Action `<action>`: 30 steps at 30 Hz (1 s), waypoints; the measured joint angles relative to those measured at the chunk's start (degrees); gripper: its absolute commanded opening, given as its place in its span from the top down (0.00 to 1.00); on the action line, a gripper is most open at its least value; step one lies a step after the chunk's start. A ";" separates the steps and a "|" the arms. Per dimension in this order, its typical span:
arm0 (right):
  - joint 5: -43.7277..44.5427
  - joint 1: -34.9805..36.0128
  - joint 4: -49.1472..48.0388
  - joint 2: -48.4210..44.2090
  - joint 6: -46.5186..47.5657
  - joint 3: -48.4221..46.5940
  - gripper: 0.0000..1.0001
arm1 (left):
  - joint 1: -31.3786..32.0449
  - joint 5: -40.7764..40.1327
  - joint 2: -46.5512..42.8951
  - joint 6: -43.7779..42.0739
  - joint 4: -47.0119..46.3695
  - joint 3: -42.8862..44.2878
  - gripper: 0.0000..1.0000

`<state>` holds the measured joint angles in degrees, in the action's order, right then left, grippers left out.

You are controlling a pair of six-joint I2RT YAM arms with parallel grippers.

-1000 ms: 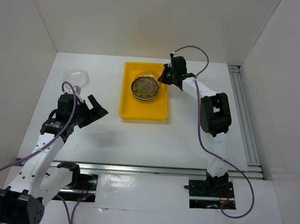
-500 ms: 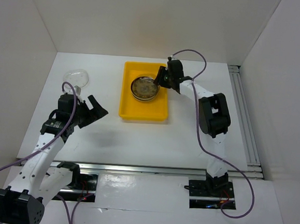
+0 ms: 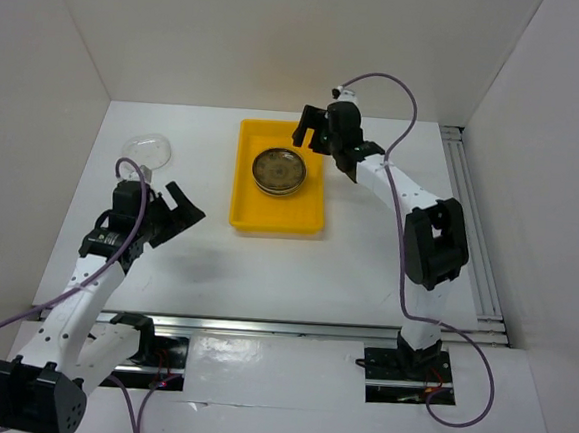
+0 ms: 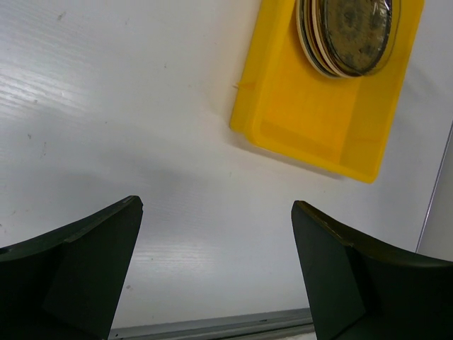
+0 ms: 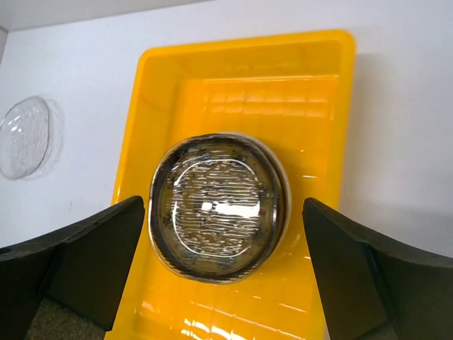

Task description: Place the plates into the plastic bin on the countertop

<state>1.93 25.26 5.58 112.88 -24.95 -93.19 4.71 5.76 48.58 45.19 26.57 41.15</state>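
On the white countertop (image 3: 365, 273) the yellow plastic bin (image 3: 274, 219) holds the stacked plates (image 3: 279, 170) in its far half; one clear plate (image 3: 147, 147) lies well apart at far left. The right gripper (image 3: 314, 136) — at the stack's edge a moment ago — has risen clear, fingers spread and empty; the left gripper (image 3: 176, 220) stays put, also spread

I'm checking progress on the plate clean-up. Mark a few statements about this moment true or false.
1. A stack of plates lies inside the yellow bin. True.
2. The right hand is shut on a plate. False: it is open and empty above the bin's far end.
3. A clear glass plate lies on the table outside the bin. True.
4. The left hand grips the clear glass plate. False: it is open, empty and apart from that plate.
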 measured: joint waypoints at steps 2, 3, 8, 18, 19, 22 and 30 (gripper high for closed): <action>2.45 0.00 0.20 -1.99 0.42 1.36 0.00 | -0.22 -1.49 1.01 1.16 -0.07 0.24 0.00; 3.76 0.00 0.13 -3.08 0.63 2.29 0.00 | -0.31 -2.67 1.95 1.90 -0.04 0.50 0.00; 8.20 -0.02 0.98 -11.28 1.49 11.21 0.00 | -2.34 -10.71 5.84 8.26 -1.20 1.81 0.00; -2.38 2.05 -6.10 -43.10 -2.58 44.44 0.00 | -14.23 -15.85 22.16 21.97 -21.07 -4.28 0.00; -3.76 2.97 -6.58 -45.20 -3.21 46.80 0.00 | -15.54 -15.02 23.87 23.21 -25.03 -6.60 0.00; -6.54 6.14 -7.37 -49.59 -4.94 51.41 0.00 | -18.51 -13.22 29.22 27.06 -37.83 -13.14 0.00; -9.29 15.87 -8.09 -59.43 -8.76 59.67 0.00 | -22.71 -8.70 46.77 30.73 -66.51 -10.16 0.04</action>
<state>-7.35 41.12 -2.50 53.45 -33.71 -33.52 -18.00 -2.94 95.35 75.92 -39.94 30.98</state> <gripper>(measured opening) 0.999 0.982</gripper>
